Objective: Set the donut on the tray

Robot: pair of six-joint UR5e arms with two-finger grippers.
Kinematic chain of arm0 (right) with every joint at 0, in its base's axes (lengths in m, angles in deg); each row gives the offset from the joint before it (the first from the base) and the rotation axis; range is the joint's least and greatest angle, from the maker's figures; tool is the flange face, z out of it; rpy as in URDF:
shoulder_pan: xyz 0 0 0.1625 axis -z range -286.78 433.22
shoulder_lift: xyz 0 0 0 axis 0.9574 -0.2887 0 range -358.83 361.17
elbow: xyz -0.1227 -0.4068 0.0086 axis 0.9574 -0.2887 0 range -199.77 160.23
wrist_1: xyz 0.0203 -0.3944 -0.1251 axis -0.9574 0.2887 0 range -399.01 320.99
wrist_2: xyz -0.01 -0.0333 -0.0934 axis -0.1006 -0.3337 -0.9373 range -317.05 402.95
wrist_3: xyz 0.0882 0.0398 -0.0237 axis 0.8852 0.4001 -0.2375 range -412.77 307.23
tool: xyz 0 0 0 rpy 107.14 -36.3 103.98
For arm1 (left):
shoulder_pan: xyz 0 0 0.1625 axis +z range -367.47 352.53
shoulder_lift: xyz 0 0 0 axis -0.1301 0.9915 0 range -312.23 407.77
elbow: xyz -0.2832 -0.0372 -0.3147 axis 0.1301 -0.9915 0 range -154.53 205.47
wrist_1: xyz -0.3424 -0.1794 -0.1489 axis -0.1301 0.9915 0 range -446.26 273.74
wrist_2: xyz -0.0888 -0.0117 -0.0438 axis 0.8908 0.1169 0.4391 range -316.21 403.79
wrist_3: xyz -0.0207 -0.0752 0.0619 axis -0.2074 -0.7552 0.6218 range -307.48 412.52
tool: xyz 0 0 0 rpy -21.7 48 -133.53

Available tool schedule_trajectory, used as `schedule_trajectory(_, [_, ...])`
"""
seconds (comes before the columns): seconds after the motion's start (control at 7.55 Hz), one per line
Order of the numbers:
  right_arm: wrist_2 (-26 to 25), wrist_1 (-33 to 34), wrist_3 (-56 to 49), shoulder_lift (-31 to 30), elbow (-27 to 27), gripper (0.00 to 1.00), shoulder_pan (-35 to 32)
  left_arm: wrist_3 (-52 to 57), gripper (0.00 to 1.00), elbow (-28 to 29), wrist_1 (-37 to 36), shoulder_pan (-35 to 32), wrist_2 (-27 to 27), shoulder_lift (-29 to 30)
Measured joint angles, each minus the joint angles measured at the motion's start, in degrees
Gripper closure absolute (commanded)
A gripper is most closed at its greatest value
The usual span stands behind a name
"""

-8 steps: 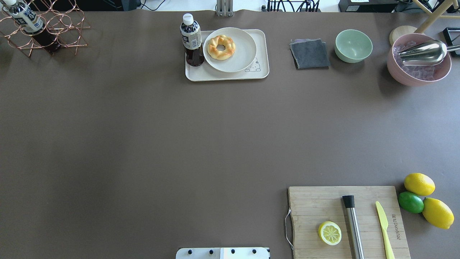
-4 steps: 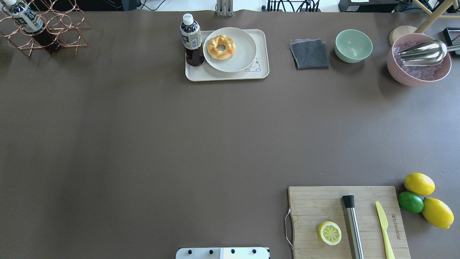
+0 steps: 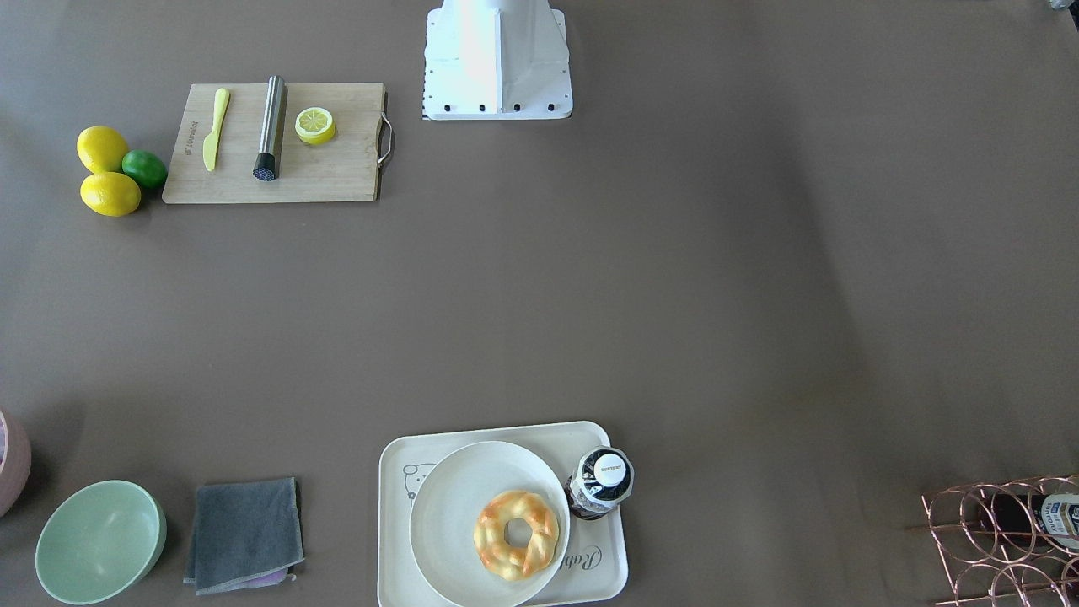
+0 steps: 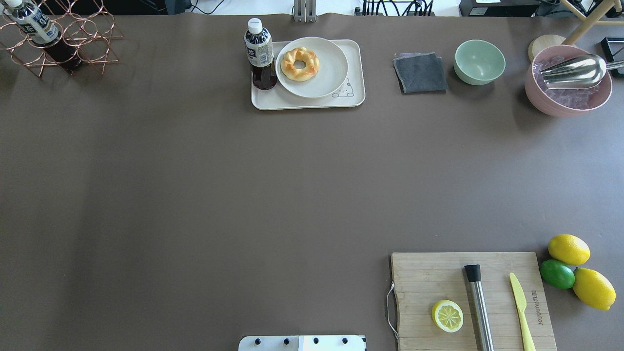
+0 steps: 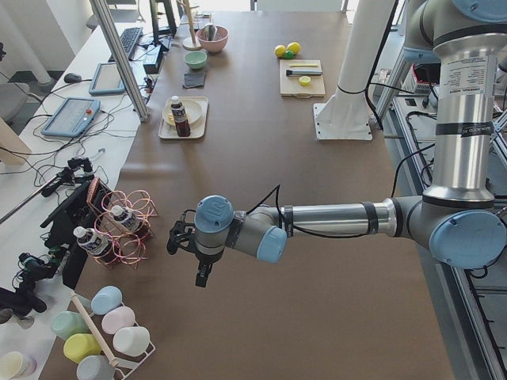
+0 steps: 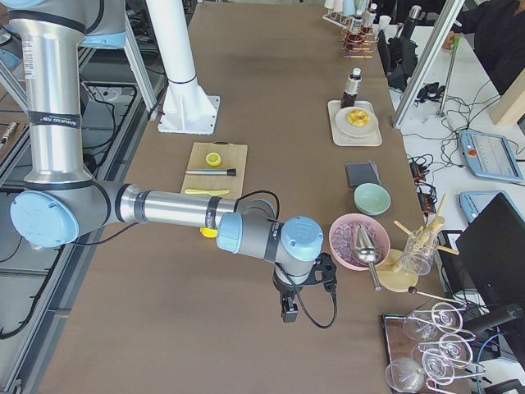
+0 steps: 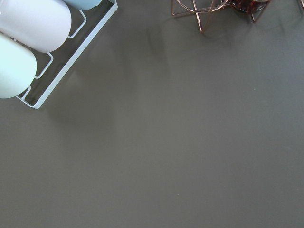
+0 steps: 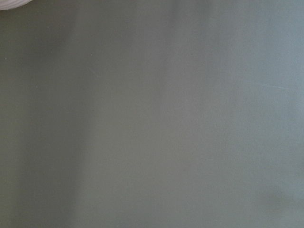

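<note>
The donut (image 4: 300, 64) lies on a round white plate (image 4: 331, 73) that sits on the cream tray (image 4: 312, 102) at the table's far middle. It shows the same way in the front-facing view: donut (image 3: 516, 535), plate (image 3: 455, 489), tray (image 3: 396, 506). Neither gripper is in the overhead or front-facing view. The left gripper (image 5: 200, 273) hangs over the table's left end, far from the tray. The right gripper (image 6: 287, 310) hangs over the right end beside the pink bowl. Both are open.
A dark tea bottle (image 4: 260, 53) stands on the tray's left part. A grey cloth (image 4: 420, 73), green bowl (image 4: 479, 61) and pink bowl with scoop (image 4: 568, 80) are to its right. A cutting board (image 4: 424, 278) with lemon half, muddler and knife lies near right. A copper rack (image 4: 73, 39) is far left.
</note>
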Motion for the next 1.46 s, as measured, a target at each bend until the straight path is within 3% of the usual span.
schedule_trajectory(0.66, [3.65,0.61,2.31,0.63,-0.63,0.00,0.42,0.02,0.02,-1.59,-2.77,-0.88,8.82,-0.88])
schedule_trajectory(1.06, [6.80,0.10,7.25,1.08,-0.93,0.00,4.25,0.00,0.02,-10.24,-10.33,-1.26,8.64,-5.20])
schedule_trajectory(1.46, [7.02,-0.02,7.94,0.94,-1.14,0.00,5.44,0.07,0.02,-12.40,-13.06,-1.56,5.31,-6.68])
